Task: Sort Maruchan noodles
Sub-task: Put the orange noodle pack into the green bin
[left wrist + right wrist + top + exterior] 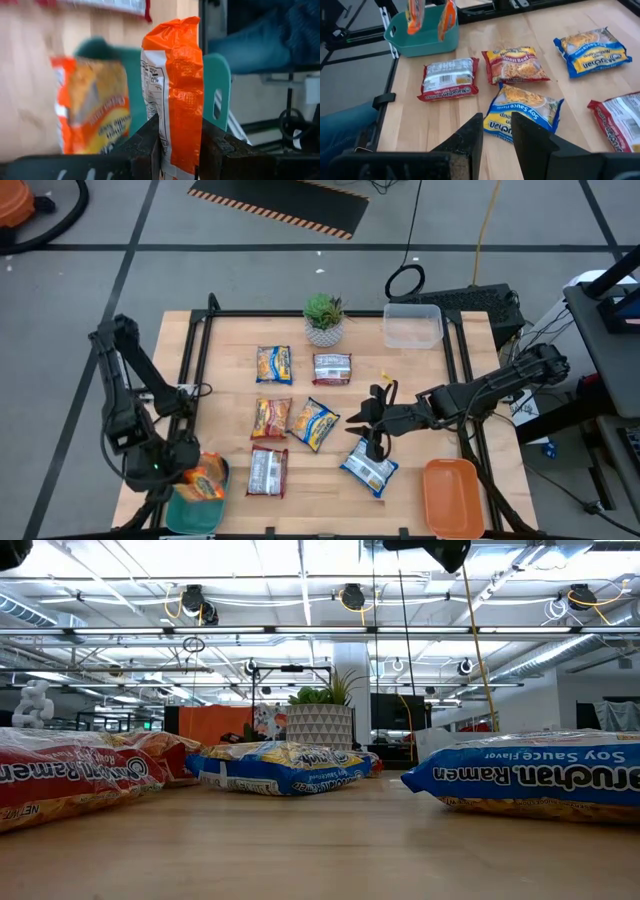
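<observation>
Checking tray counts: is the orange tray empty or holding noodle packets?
Empty: the orange tray shows only bare bottom in the high view; no packet lies inside it.

Orange packet (176, 95) in left wrist view: lower end hidden between the fingers (145, 150), label print too small to read. Second orange packet (95, 112) behind it is blurred. Low view: red packet (60, 780) and blue soy sauce packet (540, 775) cut off at frame edges.
</observation>
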Controlling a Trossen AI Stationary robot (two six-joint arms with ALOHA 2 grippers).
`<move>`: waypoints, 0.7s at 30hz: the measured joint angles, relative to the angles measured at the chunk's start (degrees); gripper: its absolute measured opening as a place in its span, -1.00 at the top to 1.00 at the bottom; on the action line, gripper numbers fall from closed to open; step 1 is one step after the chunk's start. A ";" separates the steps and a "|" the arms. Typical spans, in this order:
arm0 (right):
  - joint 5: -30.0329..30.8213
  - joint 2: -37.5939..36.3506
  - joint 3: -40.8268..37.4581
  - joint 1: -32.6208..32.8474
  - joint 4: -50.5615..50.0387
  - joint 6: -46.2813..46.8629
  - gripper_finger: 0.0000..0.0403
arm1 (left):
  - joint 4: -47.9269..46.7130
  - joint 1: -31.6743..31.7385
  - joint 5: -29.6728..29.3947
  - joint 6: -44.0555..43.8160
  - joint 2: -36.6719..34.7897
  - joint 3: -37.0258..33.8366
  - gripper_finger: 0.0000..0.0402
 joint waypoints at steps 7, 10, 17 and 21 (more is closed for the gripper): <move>-0.07 0.00 0.00 0.00 0.70 -0.89 0.54 | 0.00 0.00 3.03 -0.88 4.02 0.00 0.54; -0.07 0.00 0.00 0.00 0.69 -0.97 0.54 | -1.14 0.00 3.44 -0.78 4.52 -0.02 0.54; -0.09 0.00 0.00 -0.11 0.68 -1.11 0.54 | -2.94 0.02 3.55 1.46 4.46 -0.02 0.54; -0.09 0.00 0.00 -0.11 0.70 -1.11 0.54 | -4.56 0.02 2.15 2.71 4.46 -0.02 0.54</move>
